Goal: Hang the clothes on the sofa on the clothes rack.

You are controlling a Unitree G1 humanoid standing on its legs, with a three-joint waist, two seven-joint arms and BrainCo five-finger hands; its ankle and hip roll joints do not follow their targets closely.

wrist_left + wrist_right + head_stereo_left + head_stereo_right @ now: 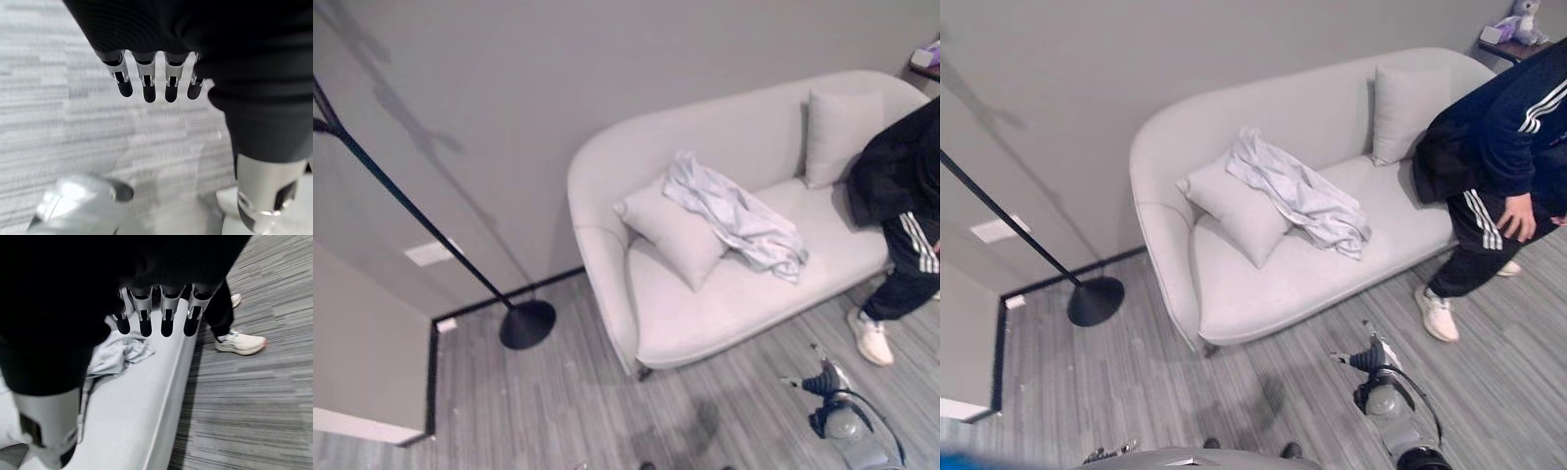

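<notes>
Clothes (pixel 736 215) are lying crumpled over a cushion (pixel 674 235) on the sofa (pixel 607 196). They look light and floppy, so you'd want to pinch a bunched fold. Left robot hand (pixel 146 81) and right robot hand (pixel 156 313) are both relaxed, holding nothing.

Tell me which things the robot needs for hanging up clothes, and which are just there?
Needed:
light grey garment
sofa it lies on
black rack stand
right hand, open

Just there:
two cushions
person by the sofa
left hand, open
</notes>
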